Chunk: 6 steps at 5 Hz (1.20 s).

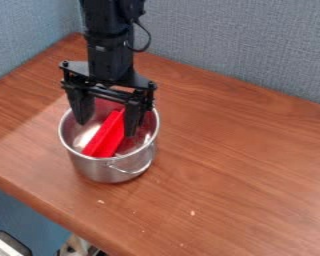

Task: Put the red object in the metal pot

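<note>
In the one camera view, I hang over the far side of the metal pot [112, 166], my fingers [109, 101] spread wide apart with nothing gripped between them. My arm [111, 40] comes down from twelve o'clock, and my two fingers straddle the pot's mouth, one toward ten o'clock, the other toward one. The red object [113, 133] is inside the pot, a long bright block lying slantwise, its upper end pointing to about one o'clock and its lower end to about seven. Whether its sides brush my fingertips I cannot tell. The pot stands upright on the wooden table [230, 165], left of the picture's middle, toward nine o'clock, and its wire handle [127, 168] hangs against the outer wall at about five o'clock. A grey textured wall [250, 45] rises behind the table, from eleven round to two o'clock.
</note>
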{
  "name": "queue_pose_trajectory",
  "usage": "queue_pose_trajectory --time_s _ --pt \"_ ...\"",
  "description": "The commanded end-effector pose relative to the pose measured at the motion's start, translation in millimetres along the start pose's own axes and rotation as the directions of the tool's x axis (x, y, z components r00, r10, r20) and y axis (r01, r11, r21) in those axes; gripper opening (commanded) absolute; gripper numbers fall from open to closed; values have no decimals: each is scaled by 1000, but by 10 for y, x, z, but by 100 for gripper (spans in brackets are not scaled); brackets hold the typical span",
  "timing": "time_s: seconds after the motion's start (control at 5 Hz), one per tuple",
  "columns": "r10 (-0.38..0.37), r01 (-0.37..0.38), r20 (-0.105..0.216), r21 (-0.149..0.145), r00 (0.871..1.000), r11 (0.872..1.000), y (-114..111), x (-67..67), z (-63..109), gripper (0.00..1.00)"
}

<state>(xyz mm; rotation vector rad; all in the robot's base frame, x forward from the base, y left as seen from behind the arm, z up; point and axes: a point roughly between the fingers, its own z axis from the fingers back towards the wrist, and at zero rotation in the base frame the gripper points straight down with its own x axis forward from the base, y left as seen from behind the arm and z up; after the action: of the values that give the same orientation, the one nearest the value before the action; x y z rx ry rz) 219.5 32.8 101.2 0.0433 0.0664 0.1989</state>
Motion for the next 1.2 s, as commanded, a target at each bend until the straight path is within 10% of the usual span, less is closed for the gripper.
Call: queue_pose_trajectory --time_s 0.0,1.0 --pt "15 -15 52 -4 999 1000 -33 -11 101 100" --pt "-92 91 111 16 990 996 -703 469 52 100"
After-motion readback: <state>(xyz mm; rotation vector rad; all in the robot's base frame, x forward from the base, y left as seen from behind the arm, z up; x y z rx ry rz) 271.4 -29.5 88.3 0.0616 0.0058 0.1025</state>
